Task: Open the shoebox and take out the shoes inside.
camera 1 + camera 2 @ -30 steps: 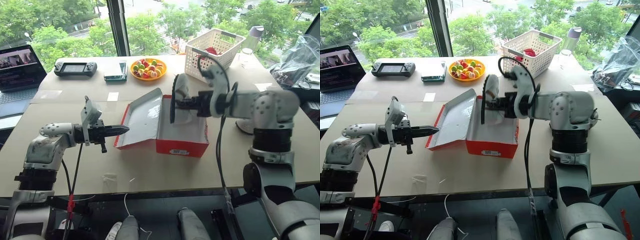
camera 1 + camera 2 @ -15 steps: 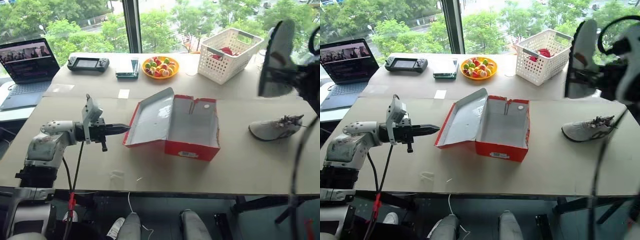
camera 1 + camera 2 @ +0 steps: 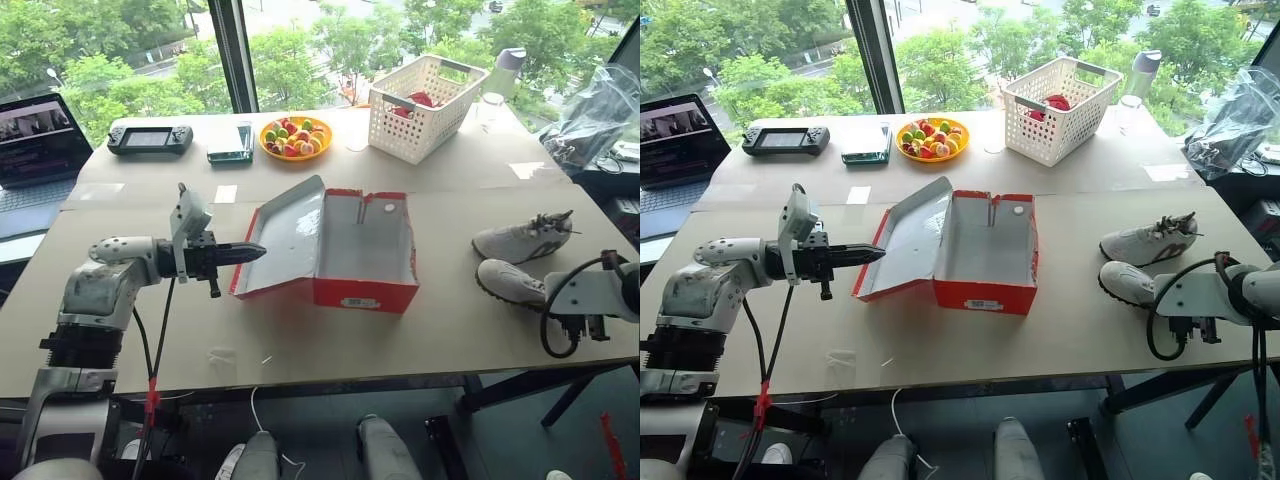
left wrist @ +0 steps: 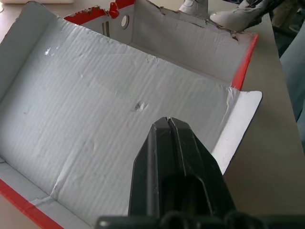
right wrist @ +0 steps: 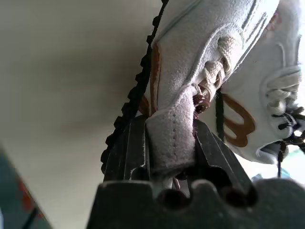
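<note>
The red shoebox (image 3: 365,293) stands open at the table's middle, its grey-white inside bare. Its lid (image 3: 290,232) leans out to the left. My left gripper (image 3: 257,251) is shut, its tip above the lid's inner face (image 4: 95,95). Two pale sneakers lie at the right: one farther back (image 3: 522,238), one nearer (image 3: 508,282). My right gripper (image 5: 169,136) is shut on the nearer shoe (image 5: 200,57) at its collar, one finger (image 5: 131,152) on each side. Whether this shoe rests on the table I cannot tell.
A white lattice basket (image 3: 425,95), a fruit bowl (image 3: 296,138), a game controller (image 3: 150,138) and a dark device (image 3: 232,142) line the back. A laptop (image 3: 35,135) sits far left, a plastic bag (image 3: 590,120) far right. The shoes lie near the table's right edge.
My right arm carried the shoe from over the box up and to the right, then down beside the other sneaker. The left gripper stayed at the lid.
</note>
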You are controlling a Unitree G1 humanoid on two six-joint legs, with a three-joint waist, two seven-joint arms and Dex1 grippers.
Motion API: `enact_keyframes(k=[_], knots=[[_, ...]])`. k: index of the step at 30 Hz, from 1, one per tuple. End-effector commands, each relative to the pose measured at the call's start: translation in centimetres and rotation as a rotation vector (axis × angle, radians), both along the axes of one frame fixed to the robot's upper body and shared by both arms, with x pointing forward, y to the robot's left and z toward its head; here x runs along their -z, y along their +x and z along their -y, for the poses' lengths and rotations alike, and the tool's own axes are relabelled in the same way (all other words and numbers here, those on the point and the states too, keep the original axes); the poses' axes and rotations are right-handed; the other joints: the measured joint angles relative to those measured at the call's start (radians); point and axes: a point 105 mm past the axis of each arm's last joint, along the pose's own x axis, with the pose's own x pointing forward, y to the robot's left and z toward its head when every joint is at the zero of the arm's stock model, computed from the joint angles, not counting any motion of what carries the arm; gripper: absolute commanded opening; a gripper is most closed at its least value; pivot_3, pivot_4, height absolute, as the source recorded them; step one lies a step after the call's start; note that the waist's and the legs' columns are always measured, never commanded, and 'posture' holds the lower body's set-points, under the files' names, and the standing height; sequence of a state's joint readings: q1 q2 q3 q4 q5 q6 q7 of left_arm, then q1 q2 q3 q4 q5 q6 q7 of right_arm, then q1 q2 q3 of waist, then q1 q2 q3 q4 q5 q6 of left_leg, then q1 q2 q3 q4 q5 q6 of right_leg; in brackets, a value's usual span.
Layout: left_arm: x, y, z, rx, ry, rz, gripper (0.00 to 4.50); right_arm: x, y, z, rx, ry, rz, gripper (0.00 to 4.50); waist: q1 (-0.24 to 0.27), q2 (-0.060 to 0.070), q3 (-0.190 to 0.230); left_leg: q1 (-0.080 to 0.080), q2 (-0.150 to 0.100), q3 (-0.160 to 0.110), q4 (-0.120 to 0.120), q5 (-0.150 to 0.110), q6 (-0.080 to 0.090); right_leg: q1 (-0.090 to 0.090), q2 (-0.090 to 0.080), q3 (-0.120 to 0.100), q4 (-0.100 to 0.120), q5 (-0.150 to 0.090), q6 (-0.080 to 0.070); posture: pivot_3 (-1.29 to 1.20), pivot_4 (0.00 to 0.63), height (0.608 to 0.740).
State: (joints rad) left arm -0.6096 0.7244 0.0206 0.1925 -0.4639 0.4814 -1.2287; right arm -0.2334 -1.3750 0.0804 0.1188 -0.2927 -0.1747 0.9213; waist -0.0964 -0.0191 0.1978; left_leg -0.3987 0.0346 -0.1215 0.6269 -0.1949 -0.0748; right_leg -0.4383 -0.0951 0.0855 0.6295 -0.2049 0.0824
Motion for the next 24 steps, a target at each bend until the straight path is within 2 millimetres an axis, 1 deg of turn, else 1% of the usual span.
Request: enact_keyframes(k=[1,4,9,10,11,16,17,18,21,24], knots=[[-1.0,0.0,0.0,0.003,0.004,0.047,0.0,-0.1,1.5,0.0,-0.055,-0.075,0.084,0.94,0.001,0.0,0.0,0.0,0.0,0.0,0.0,0.0,0.0,0.0,0.0,0.0,0.0,0.0,0.0,0.0,0.15,0.724],[-0.9,0.0,0.1,0.003,0.002,0.044,0.0,-0.1,2.7,0.5,-0.053,-0.109,0.132,0.94,0.002,0.0,0.0,0.0,0.0,0.0,0.0,0.0,0.0,0.0,0.0,0.001,0.0,0.001,0.001,0.0,0.15,0.724],[-0.9,0.0,0.3,0.01,0.0,0.043,0.0,0.4,2.7,0.3,-0.07,-0.097,0.102,0.94,0.004,0.0,0.0,0.0,-0.001,0.002,0.001,0.0,0.0,0.0,0.0,0.003,0.0,0.001,0.001,0.0,0.15,0.724],[-0.9,-0.1,0.3,0.012,0.0,0.043,0.0,0.4,2.7,0.4,-0.064,-0.086,0.099,1.62,0.005,0.0,0.0,0.0,-0.001,0.002,0.001,0.0,0.0,0.0,0.0,0.003,0.0,0.001,0.001,0.0,0.15,0.724],[-0.9,-0.1,0.3,0.016,0.0,0.043,0.0,0.4,2.6,0.4,-0.058,-0.077,0.095,1.86,0.005,0.0,0.0,0.0,-0.001,0.002,0.001,0.0,0.0,0.0,0.0,0.003,0.0,0.001,0.001,0.0,0.15,0.724],[-1.0,-0.9,0.5,0.069,0.027,0.047,0.0,-0.2,2.2,0.5,-0.039,-0.045,0.093,3.62,0.005,0.0,0.0,0.002,-0.001,0.002,0.001,0.0,0.0,0.002,0.0,0.003,0.0,0.001,0.002,0.0,0.15,0.724],[-1.3,-1.0,0.4,0.083,0.031,0.052,0.0,-0.4,2.0,0.3,-0.037,-0.027,0.092,3.85,0.005,0.0,0.0,0.002,-0.001,0.002,0.001,0.0,0.0,0.002,0.0,0.003,0.0,0.001,0.002,0.0,0.15,0.724],[-1.7,-1.1,0.4,0.093,0.033,0.062,0.0,-0.7,2.0,0.0,-0.027,-0.001,0.092,4.22,0.004,0.0,0.0,0.002,-0.001,0.002,0.001,0.0,0.0,0.002,0.0,0.004,0.0,0.001,0.002,0.0,0.15,0.724],[-2.7,-1.1,0.5,0.107,0.03,0.083,0.0,-1.7,1.7,-0.6,0.002,0.079,0.085,4.22,0.003,0.0,0.0,0.003,-0.001,0.002,0.001,0.0,0.0,0.002,0.0,0.004,0.001,0.001,0.002,0.0,0.15,0.724],[-3.7,-1.4,0.6,0.131,0.015,0.088,0.0,-3.7,1.4,-1.5,0.048,0.209,0.075,4.22,0.003,0.0,0.0,0.004,-0.001,0.003,0.001,0.0,0.0,0.003,0.0,0.005,0.001,0.001,0.002,0.0,0.15,0.724]])
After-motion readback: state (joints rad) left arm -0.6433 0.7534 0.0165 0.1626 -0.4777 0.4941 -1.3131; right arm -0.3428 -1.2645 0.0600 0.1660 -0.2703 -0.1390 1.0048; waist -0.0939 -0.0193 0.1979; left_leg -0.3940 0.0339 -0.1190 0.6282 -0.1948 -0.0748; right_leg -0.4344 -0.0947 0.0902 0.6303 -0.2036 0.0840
